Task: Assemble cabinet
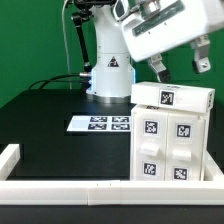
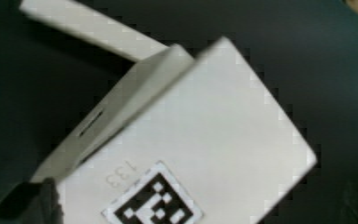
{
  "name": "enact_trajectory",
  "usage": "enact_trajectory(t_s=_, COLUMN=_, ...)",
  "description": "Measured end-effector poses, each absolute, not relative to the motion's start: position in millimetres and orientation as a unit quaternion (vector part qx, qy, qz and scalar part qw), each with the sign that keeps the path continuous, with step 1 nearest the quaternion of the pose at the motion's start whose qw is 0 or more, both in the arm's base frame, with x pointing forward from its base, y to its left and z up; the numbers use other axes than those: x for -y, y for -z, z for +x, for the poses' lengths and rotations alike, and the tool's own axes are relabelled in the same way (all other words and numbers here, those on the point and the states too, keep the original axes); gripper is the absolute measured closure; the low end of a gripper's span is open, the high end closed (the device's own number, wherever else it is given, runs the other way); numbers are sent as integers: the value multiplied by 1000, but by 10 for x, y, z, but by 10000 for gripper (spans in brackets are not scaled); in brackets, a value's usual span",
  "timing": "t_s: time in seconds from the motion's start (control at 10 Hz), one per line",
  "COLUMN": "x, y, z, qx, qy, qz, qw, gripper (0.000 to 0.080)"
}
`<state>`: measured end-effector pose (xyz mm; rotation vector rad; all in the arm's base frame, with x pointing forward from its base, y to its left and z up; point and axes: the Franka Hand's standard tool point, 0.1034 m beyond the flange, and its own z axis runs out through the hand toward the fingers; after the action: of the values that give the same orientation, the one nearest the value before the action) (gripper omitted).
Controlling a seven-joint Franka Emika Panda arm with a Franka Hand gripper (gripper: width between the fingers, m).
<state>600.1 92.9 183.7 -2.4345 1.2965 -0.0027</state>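
1. The two-finger gripper (image 1: pixel 181 64) hangs at about one o'clock in the exterior view. Its dark fingers are spread wide with nothing between them.
2. The white plastic boxy cabinet with square black-and-white tags (image 1: pixel 170 145) stands at four o'clock on the black table (image 1: pixel 50 110), just below the gripper and near the low white border rail (image 1: pixel 70 187).
3. Risk: the white oblong top block (image 1: pixel 172 97) seems only to rest across the body. A finger coming down off-centre could knock it off or tip the tall body.
4. The body's long axis runs twelve to six o'clock, the block's nine to three. The tagged faces point at the exterior camera.
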Motion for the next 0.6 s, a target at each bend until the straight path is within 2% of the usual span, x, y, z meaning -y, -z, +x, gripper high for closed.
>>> enact_trajectory(t_s=0.2, x=-969, y=-1826, z=5953, qx=-375, qy=-6, qz=-909, qw=179, gripper=2)
enact_trajectory(t_s=0.6, x=-999, y=-1878, z=5954, qx=-255, qy=12, qz=-952, qw=171, gripper=2)
